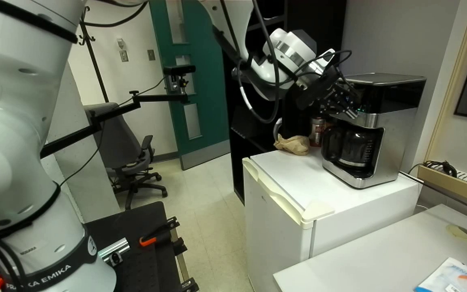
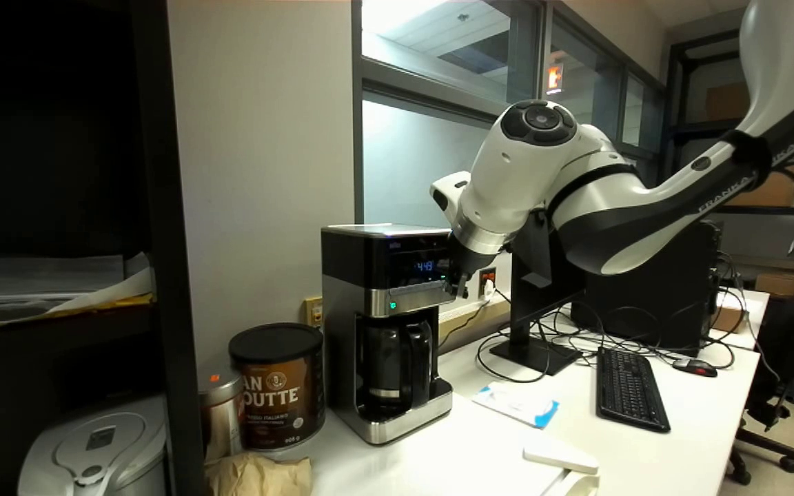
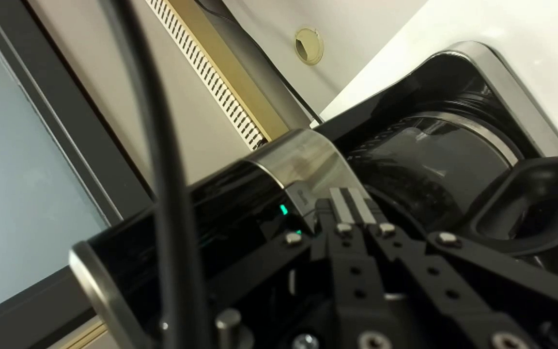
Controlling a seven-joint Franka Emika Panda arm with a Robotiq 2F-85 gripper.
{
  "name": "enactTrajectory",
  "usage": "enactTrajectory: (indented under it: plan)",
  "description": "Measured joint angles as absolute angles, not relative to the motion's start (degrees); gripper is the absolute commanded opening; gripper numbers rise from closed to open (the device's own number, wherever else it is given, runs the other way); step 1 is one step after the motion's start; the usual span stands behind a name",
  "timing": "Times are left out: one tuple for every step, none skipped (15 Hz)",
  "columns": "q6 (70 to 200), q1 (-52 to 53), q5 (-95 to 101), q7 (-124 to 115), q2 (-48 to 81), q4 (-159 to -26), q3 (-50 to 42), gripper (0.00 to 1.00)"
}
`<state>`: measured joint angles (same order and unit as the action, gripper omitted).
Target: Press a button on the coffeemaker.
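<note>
The coffeemaker (image 1: 395,142) is a boxy black-and-silver machine standing on the white mini-fridge. It also shows in an exterior view (image 2: 346,324), with a lit blue clock and a green light (image 2: 393,305) on its front. In the wrist view its silver band (image 3: 303,157) and a grey labelled button (image 3: 302,198) show beside my fingers. My gripper (image 3: 351,206) is shut with nothing between its fingertips. Its tips are at the silver band's front; I cannot tell whether they touch. In both exterior views the gripper (image 1: 353,113) (image 2: 461,286) is at the machine's upper front. The fingers hide part of the button row.
The glass carafe (image 1: 355,148) sits in the recess below the gripper, its handle (image 3: 535,203) sticking out. A coffee can (image 2: 276,386), a metal canister (image 2: 221,413) and a brown paper bag (image 2: 259,475) stand beside the machine. A monitor (image 2: 542,303) and desk are on its far side.
</note>
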<state>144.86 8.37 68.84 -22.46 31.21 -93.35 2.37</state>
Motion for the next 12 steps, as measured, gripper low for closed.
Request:
enactTrajectory:
  plan:
    - [144.9,8.4,68.8,-22.5,31.2,-93.3,2.4,0.0]
    - [144.9,8.4,68.8,-22.5,31.2,-93.4,2.4,0.0]
    - [145.0,8.4,68.8,-22.5,31.0,-93.6,2.4,0.0]
    - [145.5,8.5,68.8,-22.5,30.7,-94.0,2.4,0.0]
    - [145.9,8.5,68.7,-22.5,30.2,-94.7,2.5,0.0]
    - [146.2,8.5,68.5,-22.5,29.5,-95.7,2.7,0.0]
    - [146.4,8.5,68.1,-22.5,28.5,-97.0,2.8,0.0]
    - [146.7,8.5,67.9,-22.5,27.5,-98.3,2.9,0.0]
    - [147.0,8.5,67.6,-22.5,26.4,-99.7,3.0,0.0]
    - [147.4,8.5,67.1,-22.5,25.3,-101.2,3.2,0.0]
    - [147.6,8.5,66.5,-22.4,24.1,-102.6,3.3,0.0]
    - [147.9,8.5,65.8,-22.4,23.0,-104.0,3.4,0.0]
